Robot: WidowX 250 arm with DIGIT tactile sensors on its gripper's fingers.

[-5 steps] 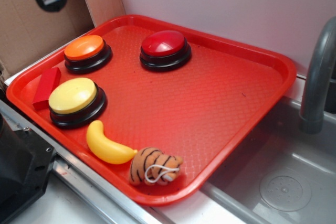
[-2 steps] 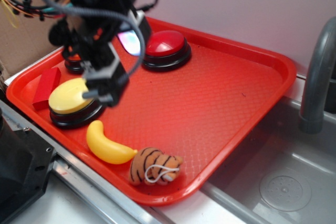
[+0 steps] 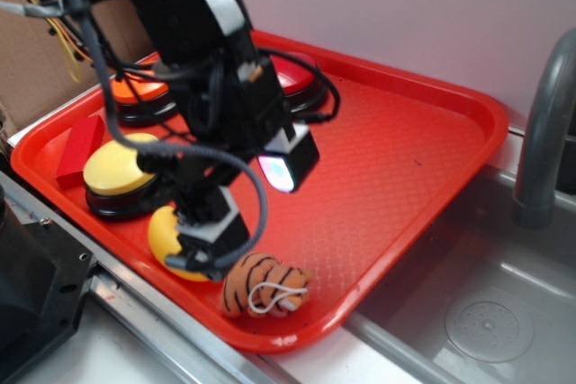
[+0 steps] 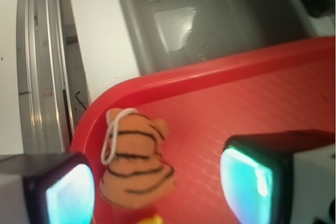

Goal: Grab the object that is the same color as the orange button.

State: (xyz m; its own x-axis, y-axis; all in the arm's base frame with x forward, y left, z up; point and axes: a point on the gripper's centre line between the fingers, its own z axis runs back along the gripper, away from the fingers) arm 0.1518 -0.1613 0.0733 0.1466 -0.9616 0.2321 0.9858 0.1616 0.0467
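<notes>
The object, a small orange plush tiger (image 3: 266, 285) with black stripes and a white string loop, lies at the near edge of the red tray (image 3: 405, 159). My gripper (image 3: 251, 200) hovers just above and behind it, open, with nothing held. In the wrist view the tiger (image 4: 134, 161) lies between and slightly ahead of the two glowing pads (image 4: 68, 195), closer to the left one, and the gripper (image 4: 157, 188) touches nothing. The orange button (image 3: 135, 93) shows partly behind the arm at the tray's far left.
On the tray's left are a yellow button (image 3: 115, 168) and a red block (image 3: 79, 148). A yellow banana (image 3: 165, 233) lies half hidden under the gripper, beside the tiger. The red button (image 3: 304, 87) is mostly hidden. A sink (image 3: 486, 312) and faucet (image 3: 540, 132) are on the right.
The arm came into view from the upper left and swept down across the tray toward the near edge. It now hangs over the banana and tiger. No object has moved.
</notes>
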